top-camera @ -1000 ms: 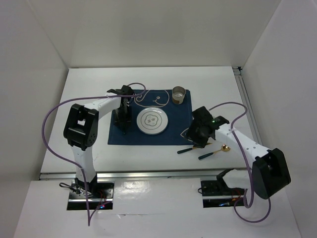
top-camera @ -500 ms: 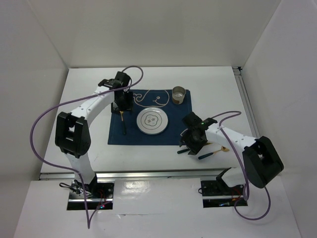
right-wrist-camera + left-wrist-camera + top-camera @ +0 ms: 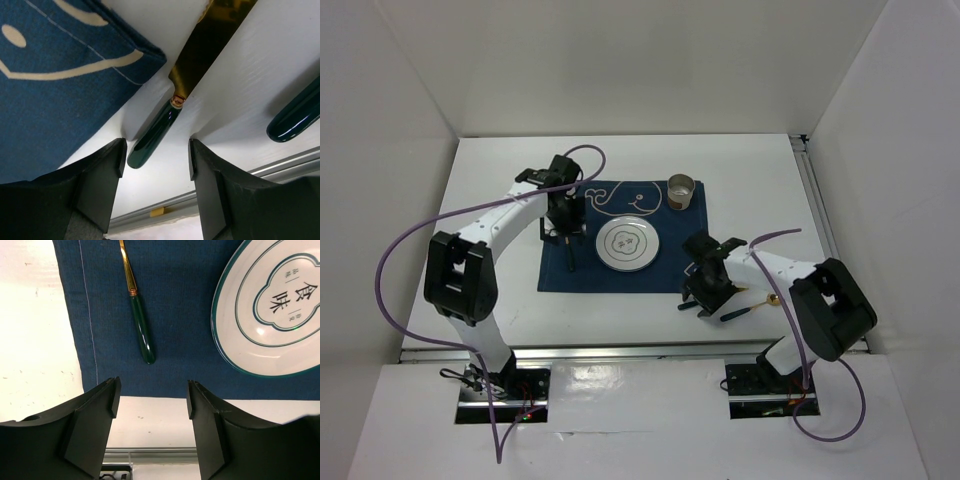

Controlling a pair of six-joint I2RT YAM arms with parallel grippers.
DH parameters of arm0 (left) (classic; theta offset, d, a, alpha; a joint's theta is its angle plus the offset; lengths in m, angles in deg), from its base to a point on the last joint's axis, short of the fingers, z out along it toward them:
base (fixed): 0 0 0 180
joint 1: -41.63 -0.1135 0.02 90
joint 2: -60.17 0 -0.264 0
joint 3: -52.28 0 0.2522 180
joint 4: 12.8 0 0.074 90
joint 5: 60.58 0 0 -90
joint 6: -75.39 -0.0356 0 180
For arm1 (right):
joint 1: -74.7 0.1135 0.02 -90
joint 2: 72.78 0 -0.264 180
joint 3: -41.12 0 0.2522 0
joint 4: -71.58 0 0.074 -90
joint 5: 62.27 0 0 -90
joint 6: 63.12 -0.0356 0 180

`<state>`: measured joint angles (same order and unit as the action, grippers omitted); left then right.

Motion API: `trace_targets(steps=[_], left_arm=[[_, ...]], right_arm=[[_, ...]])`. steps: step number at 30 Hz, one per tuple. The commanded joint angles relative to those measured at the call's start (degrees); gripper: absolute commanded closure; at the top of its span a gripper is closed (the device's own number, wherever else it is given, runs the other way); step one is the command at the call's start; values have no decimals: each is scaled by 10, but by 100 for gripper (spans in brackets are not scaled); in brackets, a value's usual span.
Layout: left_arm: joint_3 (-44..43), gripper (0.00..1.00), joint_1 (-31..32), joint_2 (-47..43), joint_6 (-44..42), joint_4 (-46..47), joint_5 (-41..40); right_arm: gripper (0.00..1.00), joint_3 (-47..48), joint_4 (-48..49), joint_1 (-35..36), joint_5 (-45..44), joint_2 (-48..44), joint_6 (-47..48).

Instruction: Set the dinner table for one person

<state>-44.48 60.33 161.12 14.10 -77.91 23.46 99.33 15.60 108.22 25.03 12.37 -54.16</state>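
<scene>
the large plain white flat table (image 3: pixel 490 200) spreads from my bases out to the far wall and carries everything. on it lies the navy blue cloth placemat with white whale drawings (image 3: pixel 620 283). the round white plate with a green rim (image 3: pixel 627 245) sits at the mat's middle, with the small brownish cup (image 3: pixel 681 191) at 1 o'clock from it.

my right claw (image 3: pixel 156 145) is spread and grasping nothing. it hangs low at 4 o'clock from the plate, just off the mat's corner, straddling the gold-bladed utensil with a dark green handle (image 3: pixel 165 120). the handle runs slantwise between the jaws, with its butt nearer my left finger. if i clench like this, i judge the pads would meet it unevenly and the glossy handle could swivel or squirt out. the cloth corner lies just beside that same finger, so a low clench or lift could snag the mat and drag the plate and cup askew. a second dark green handle (image 3: pixel 295 117) lies at 3 o'clock, near enough to be nudged.

my left claw (image 3: pixel 153 387) is also spread and empty, over the mat's left part. a gold-stemmed utensil with a green handle (image 3: pixel 137 315) lies at 9 o'clock from the plate. a careless sweep here could knock it crooked.
</scene>
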Motion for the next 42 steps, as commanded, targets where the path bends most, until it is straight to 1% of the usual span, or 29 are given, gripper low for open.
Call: trace_targets(steps=[1,3,5,6,7,8,9,10,13,15,17,19,20,21,22,23,24,25,27,28,31,39,42], left_arm=[[-3,28,3,-35,5,0,7],[-3,28,3,-35,5,0,13],[-3,28,3,-35,5,0,13],[-3,28,3,-35,5,0,13],[-3,28,3,-35,5,0,13],[-3,28,3,-35,5,0,13],[-3,28,3,-40,5,0,13],[-3,28,3,-40,5,0,8],[-3,28,3,-40,5,0,8],[-3,28,3,-40,5,0,8],[-3,28,3,-40,5,6,8],[-3,28,3,-40,5,6,13],[-3,28,3,-40,-1,6,13],[-3,28,3,-40,-1,6,13],[-3,28,3,-40,-1,6,8],[-3,28,3,-45,-1,6,8],[-3,28,3,-45,-1,6,2],[-3,28,3,-45,-1,0,2],[-3,28,3,-45,-1,0,2],[-3,28,3,-45,-1,0,2],[-3,28,3,-45,-1,-5,2],[2,28,-2,-57,-6,-10,-8],[2,28,-2,-57,-6,-10,-8]], right_arm=[[37,-5,11,5,-33,9,-47],[38,-10,6,5,-42,14,-54],[45,-3,-4,5,-60,20,-69],[53,-3,-22,5,-65,20,-75],[58,2,-32,5,-74,20,-84],[68,2,-51,5,-74,14,-97],[68,2,-58,5,-81,8,-97],[77,2,-64,5,-89,0,-97],[87,2,-91,5,-106,-37,-105],[95,12,-106,11,-134,-56,-99],[100,25,-118,22,-176,-72,-63],[100,60,-103,23,-204,-79,36],[100,86,-84,23,-204,-74,89],[100,98,-26,23,-197,-65,151],[100,108,6,23,-183,-57,276],[100,121,26,23,-147,-46,326],[99,154,36,23,-131,-30,365],[99,172,36,23,-122,10,417],[99,223,29,23,-101,56,461],[99,237,20,23,-100,102,492],[99,274,10,23,-85,167,518],[99,299,43,23,-71,218,527],[93,319,36,17,-79,239,520]])
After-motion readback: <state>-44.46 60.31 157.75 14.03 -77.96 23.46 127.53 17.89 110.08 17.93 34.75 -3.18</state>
